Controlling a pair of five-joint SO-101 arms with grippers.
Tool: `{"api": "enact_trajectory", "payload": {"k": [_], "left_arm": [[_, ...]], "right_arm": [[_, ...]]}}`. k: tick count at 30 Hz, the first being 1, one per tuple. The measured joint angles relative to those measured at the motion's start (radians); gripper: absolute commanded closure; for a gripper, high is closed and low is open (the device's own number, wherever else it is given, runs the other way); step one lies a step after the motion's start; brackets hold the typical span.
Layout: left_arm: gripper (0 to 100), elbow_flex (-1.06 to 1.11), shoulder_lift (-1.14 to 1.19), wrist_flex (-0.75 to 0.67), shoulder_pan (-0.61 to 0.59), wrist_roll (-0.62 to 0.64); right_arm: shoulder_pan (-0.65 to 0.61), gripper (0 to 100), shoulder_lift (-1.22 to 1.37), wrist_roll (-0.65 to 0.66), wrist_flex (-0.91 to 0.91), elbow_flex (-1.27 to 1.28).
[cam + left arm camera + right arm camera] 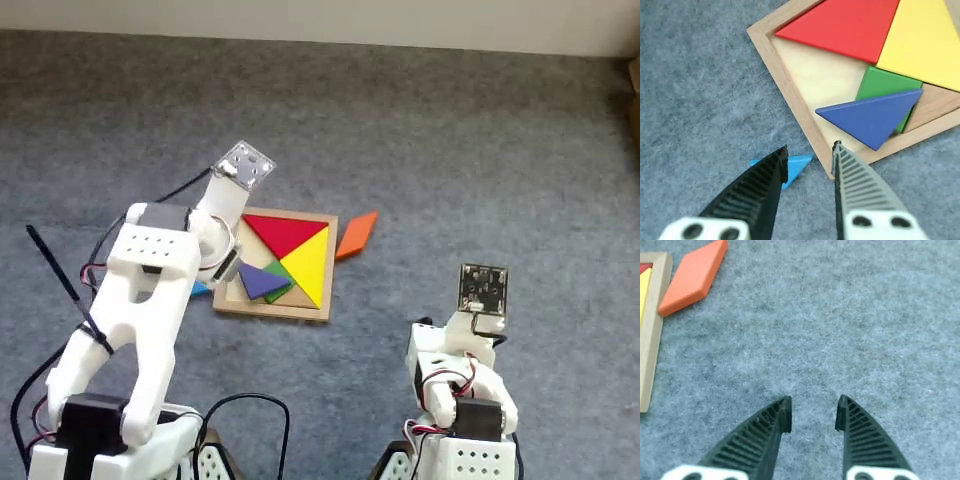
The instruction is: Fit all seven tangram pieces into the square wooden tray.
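The square wooden tray (322, 268) (790, 100) lies mid-table and holds a red triangle (283, 233) (850, 25), a yellow triangle (310, 264) (925, 45), a green piece (281, 285) (885, 85) and a blue triangle (260, 281) (870, 117) lying partly over the green one. A light blue piece (795, 167) (201, 288) rests on the carpet just outside the tray's left edge. My left gripper (810, 150) hangs open above that piece and the tray's corner. An orange parallelogram (356, 235) (692, 277) lies right of the tray. My right gripper (813, 412) is open over bare carpet.
Grey carpet (480, 150) covers the table. The left arm's body (150, 290) overhangs the tray's left side, with a black cable (55, 270) beside it. The right arm (465, 380) stands folded at the front right.
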Motion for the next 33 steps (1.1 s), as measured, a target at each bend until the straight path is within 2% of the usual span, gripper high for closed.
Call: {"api": "enact_trajectory", "payload": {"k": [6,10,16,24,29,33], "left_arm": [[85,-0.014,0.0,0.035,0.114,0.144],[85,-0.014,0.0,0.035,0.189,0.184],[85,0.104,0.0,-0.129,0.198,0.187],[85,0.198,0.0,-0.181,0.198,0.034],[85,0.198,0.0,-0.184,0.098,-0.074],[85,0.193,0.0,-0.178,0.04,-0.104]], "right_arm": [[0.0,84.3,0.0,0.0,0.0,0.0],[0.0,84.3,0.0,0.0,0.0,0.0],[0.0,84.3,0.0,0.0,0.0,0.0],[0.0,84.3,0.0,0.0,0.0,0.0],[0.0,84.3,0.0,0.0,0.0,0.0],[0.0,84.3,0.0,0.0,0.0,0.0]]}}
